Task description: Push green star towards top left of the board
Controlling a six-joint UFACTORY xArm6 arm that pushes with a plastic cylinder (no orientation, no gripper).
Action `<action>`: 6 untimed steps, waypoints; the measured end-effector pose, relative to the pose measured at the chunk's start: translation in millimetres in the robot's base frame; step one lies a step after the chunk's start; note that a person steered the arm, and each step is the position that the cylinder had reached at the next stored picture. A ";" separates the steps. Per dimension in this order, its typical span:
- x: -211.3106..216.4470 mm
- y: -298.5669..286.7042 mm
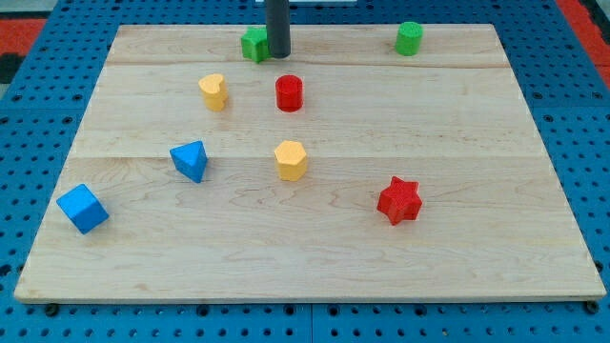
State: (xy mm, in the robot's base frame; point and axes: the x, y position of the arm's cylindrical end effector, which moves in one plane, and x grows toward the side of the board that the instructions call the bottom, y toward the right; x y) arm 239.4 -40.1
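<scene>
The green star [254,45] lies near the top edge of the wooden board [305,257], left of centre. My tip [277,55] stands right against the star's right side; the dark rod rises from it out of the view's top and hides part of the star's right edge. A second green block, a cylinder [409,38], sits near the top edge towards the right.
A red cylinder [289,93] lies just below my tip. A yellow heart-like block [213,91] lies below left of the star. A blue triangle [191,160], a yellow hexagon [291,160], a red star [398,200] and a blue cube [82,209] lie lower down.
</scene>
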 end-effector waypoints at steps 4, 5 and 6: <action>-47.3 -78.5; -48.1 -117.7; -47.7 -156.0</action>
State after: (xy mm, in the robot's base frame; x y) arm 191.7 -196.1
